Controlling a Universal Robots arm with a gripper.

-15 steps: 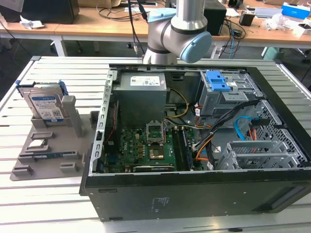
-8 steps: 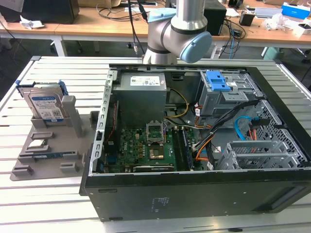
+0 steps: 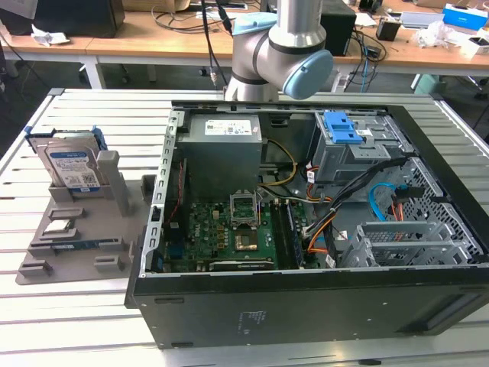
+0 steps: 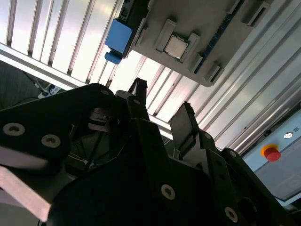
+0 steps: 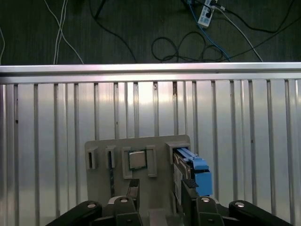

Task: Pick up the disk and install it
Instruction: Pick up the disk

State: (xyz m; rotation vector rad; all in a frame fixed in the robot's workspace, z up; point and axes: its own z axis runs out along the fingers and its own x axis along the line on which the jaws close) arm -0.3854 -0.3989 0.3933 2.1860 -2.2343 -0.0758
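Observation:
The disk [image 3: 72, 164] stands on edge in its blue bracket, in a slot of the grey holder plate [image 3: 84, 256] at the exterior view's left, beside the open computer case [image 3: 306, 206]. In the first wrist view the disk [image 5: 192, 170] and its blue bracket lie far below my gripper [image 5: 160, 190]. My gripper's two dark fingers are apart with nothing between them. In the second wrist view my gripper [image 4: 162, 106] is open, and the blue bracket end of the disk [image 4: 117, 37] shows well beyond the fingertips [image 4: 138, 92].
A small square silver chip [image 3: 59, 227] sits in the holder plate, also seen in both wrist views [image 5: 137, 160] [image 4: 176, 45]. Inside the case is a grey drive cage with a blue latch [image 3: 348, 130], plus cables. The slatted table [image 5: 47, 117] ends at a rail. A red stop button [image 4: 269, 153] is nearby.

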